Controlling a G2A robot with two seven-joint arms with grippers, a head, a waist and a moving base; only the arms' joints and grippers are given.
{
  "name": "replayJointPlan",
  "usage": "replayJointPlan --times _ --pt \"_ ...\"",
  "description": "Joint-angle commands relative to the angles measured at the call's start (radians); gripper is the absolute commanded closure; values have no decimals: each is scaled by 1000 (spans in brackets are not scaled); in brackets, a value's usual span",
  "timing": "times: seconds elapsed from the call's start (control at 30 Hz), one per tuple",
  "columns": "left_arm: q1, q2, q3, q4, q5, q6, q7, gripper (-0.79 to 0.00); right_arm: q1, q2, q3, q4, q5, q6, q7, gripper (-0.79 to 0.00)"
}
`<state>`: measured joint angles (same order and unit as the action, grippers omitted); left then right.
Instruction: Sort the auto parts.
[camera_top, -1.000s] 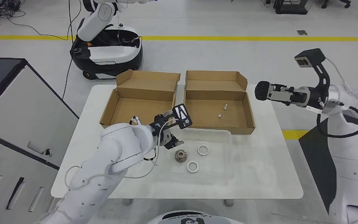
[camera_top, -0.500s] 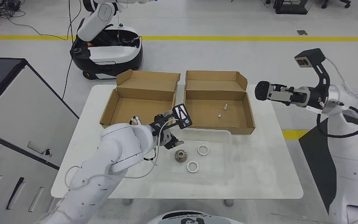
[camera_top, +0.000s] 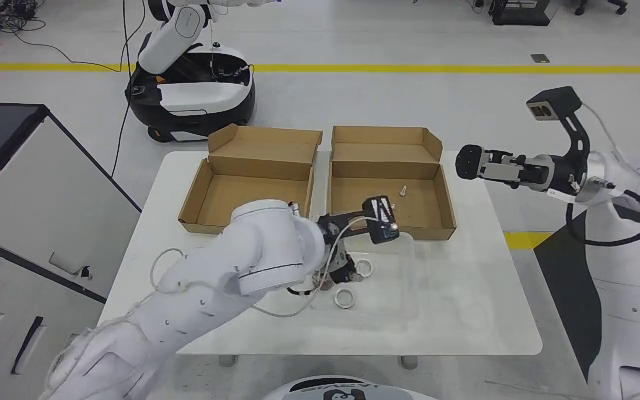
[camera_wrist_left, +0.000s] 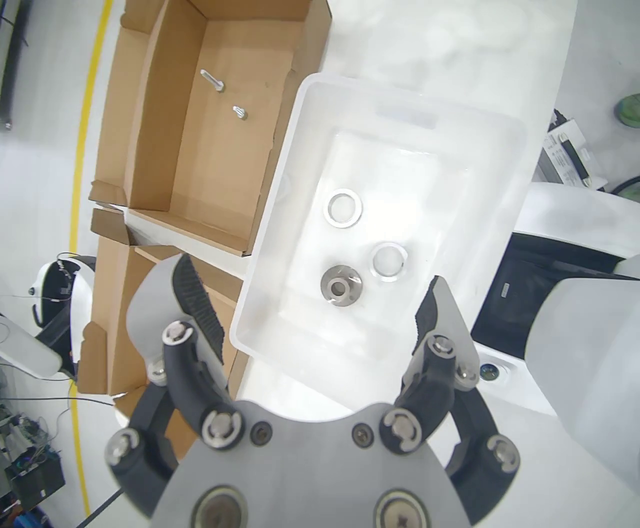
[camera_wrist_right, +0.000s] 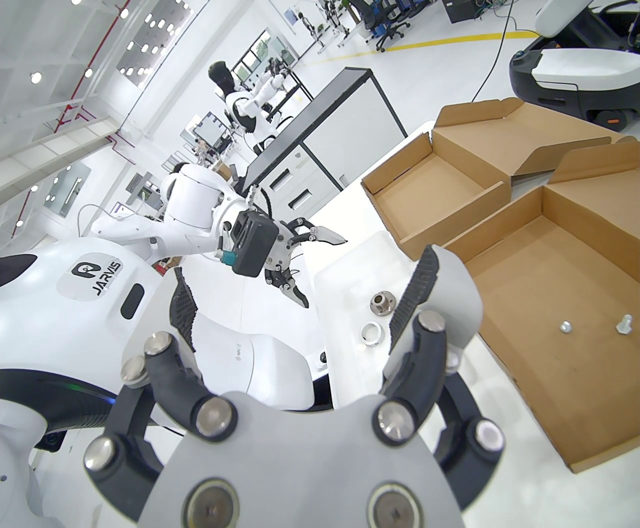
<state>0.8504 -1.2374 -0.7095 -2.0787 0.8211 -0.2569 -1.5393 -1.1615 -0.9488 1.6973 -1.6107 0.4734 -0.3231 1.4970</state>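
Note:
A clear plastic bin (camera_wrist_left: 300, 100) holds a grey flanged hub (camera_wrist_left: 341, 285) and two metal rings (camera_wrist_left: 344, 207) (camera_wrist_left: 387, 260). My left gripper (camera_wrist_left: 312, 282) hangs open above the bin, over the hub, with nothing between its fingers. In the top view it (camera_top: 342, 268) sits over the bin (camera_top: 405, 300) and the arm covers the hub; both rings show beside it. Two bolts (camera_wrist_left: 212, 81) (camera_wrist_left: 240, 112) lie in the right cardboard box (camera_top: 420, 205). My right gripper (camera_top: 462, 162) is held open and empty off the table's right side, above the table's height.
An empty cardboard box (camera_top: 250, 190) stands at the back left, next to the box with the bolts. Both have their lids folded up at the far side. A light grey cabinet with a dark top (camera_top: 40, 200) stands left of the table. Another robot's base (camera_top: 190, 95) is parked behind.
My left arm has swung to the right, carrying its open gripper from the bin's left end to above the parts. The right arm has not moved.

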Motion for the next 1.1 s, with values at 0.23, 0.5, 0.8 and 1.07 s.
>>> replayJointPlan --times 0.23,0.5,0.8,1.07 --pt "-244 -67 236 165 -137 72 3 -785 0 0 0 0 0 0 0 -785" --pt "-316 -126 341 284 -175 39 27 -785 0 0 0 0 0 0 0 -785" --pt "-303 -158 404 421 -139 -52 110 -600 0 0 0 0 0 0 0 -785" --pt "-294 -172 427 469 -123 -113 127 -493 0 0 0 0 0 0 0 -785"
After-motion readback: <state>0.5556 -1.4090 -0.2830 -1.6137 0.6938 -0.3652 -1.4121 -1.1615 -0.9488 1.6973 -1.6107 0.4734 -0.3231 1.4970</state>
